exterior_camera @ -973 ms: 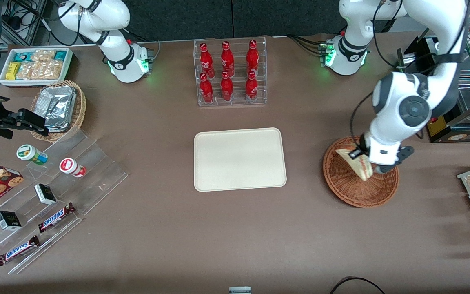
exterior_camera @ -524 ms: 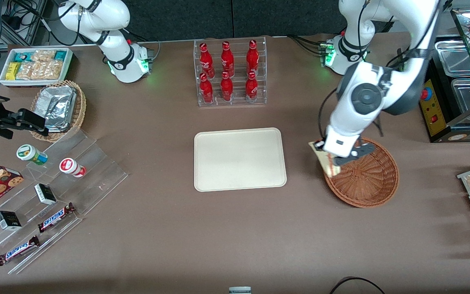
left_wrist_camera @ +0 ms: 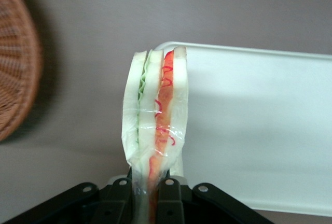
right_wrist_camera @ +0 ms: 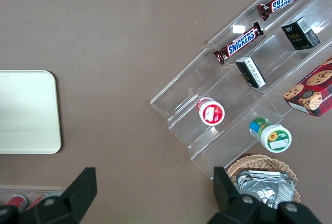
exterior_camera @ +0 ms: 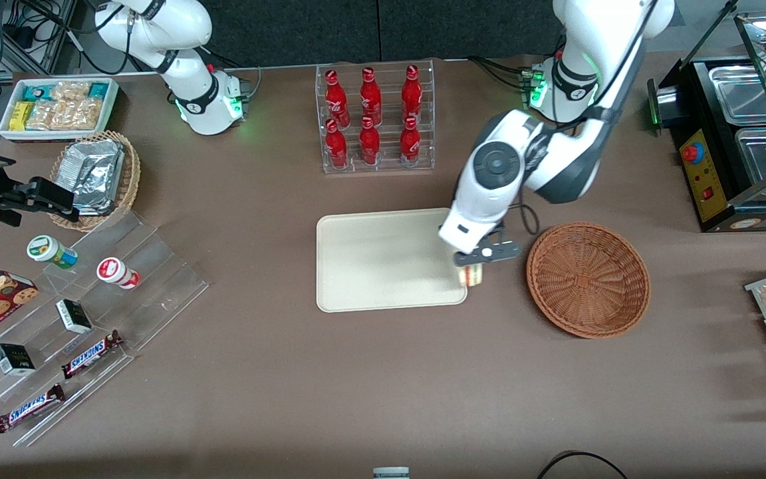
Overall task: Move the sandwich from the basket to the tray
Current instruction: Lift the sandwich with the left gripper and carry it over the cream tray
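Gripper point(exterior_camera: 473, 264) clamping sandwich point(left_wrist_camera: 155, 120) upright above tray point(exterior_camera: 383, 259) edge.

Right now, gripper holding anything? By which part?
Yes: the gripper is shut on the sandwich, pinching one narrow end, over the tray edge.

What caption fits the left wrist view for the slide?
Hand shut on the wrapped sandwich, held over the tray edge, basket beside.
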Robot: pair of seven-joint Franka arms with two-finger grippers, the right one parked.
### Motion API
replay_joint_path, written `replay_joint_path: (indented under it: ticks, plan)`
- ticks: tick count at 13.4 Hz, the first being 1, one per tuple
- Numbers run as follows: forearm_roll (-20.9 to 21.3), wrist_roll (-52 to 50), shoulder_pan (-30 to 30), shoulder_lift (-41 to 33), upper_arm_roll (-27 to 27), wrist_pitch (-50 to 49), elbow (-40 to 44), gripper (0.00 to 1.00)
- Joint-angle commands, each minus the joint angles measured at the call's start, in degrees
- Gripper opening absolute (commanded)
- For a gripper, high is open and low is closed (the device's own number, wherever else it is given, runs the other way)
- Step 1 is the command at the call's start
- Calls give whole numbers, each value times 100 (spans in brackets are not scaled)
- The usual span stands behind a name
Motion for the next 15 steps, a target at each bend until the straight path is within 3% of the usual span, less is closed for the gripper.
replay_joint_path:
  ticks: [1,7,15]
  plan:
    - [29,238,-342,507,72,-74,475,0]
    - [20,178,-851,1500,81,-117,1590,0]
    - [64,90,-1186,2187,107,-109,2180,0]
